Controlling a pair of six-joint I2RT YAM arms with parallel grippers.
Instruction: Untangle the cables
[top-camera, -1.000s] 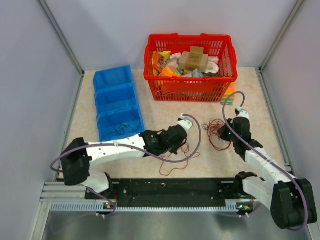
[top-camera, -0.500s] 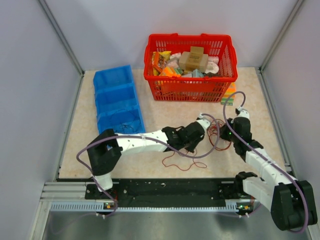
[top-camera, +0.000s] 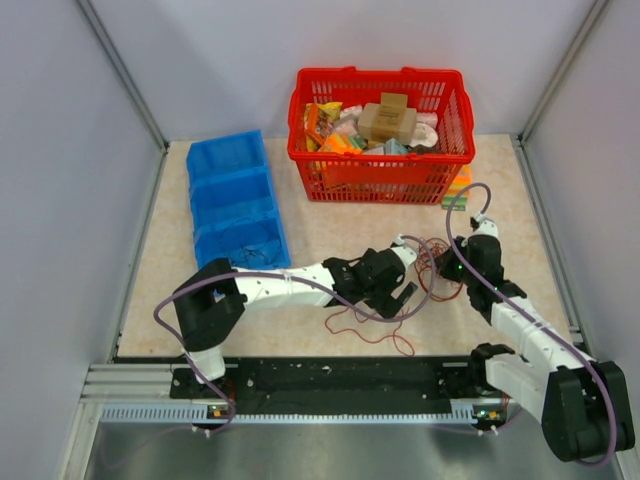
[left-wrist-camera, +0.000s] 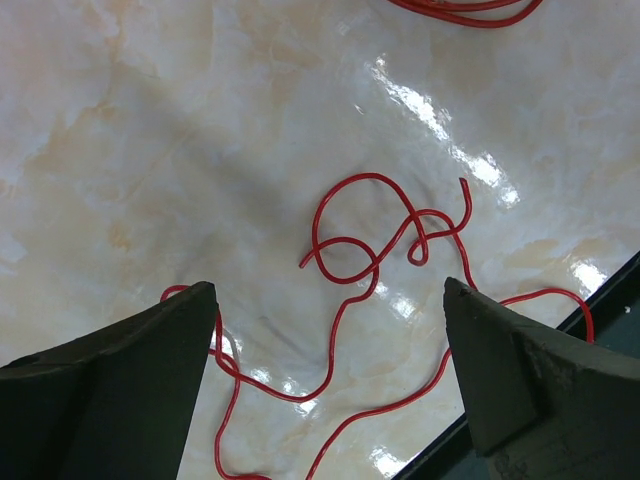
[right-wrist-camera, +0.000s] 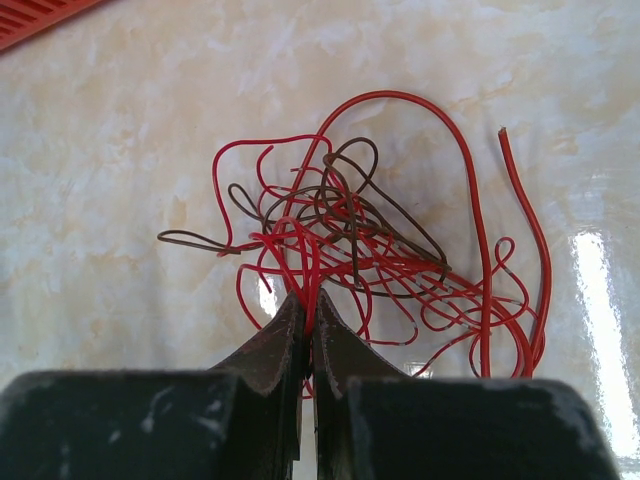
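The black mounting rail (top-camera: 340, 378) runs along the near edge of the table (top-camera: 165, 285), a glossy beige marbled surface. Just beyond the rail, a loose red wire (left-wrist-camera: 370, 235) lies in open curls on the bare surface, apart from the main bundle. The left gripper (left-wrist-camera: 328, 295) hangs above this wire with its jaws spread wide and nothing between them. To its right, the right gripper (right-wrist-camera: 310, 305) has its jaws fully closed and pinches a few red strands of the cables (right-wrist-camera: 350, 245). The cables form a loose tangle of red and dark-brown wires resting on the table right of centre, between the two wrists. A blue bin (top-camera: 196, 200) with three compartments in a row stands at the left, well apart from the bundle; its nearest compartment holds a few thin dark strands. At the far edge, a red basket (top-camera: 380, 178) is filled with mixed packets and a brown box (top-camera: 388, 120), and a small green-and-orange item (top-camera: 458, 190) sits just beside its right corner. Bare table lies between the bin and the basket, in front of the basket, and along the left edge. The right arm works near the right edge. Grey panels with metal posts enclose the left, far and right sides.
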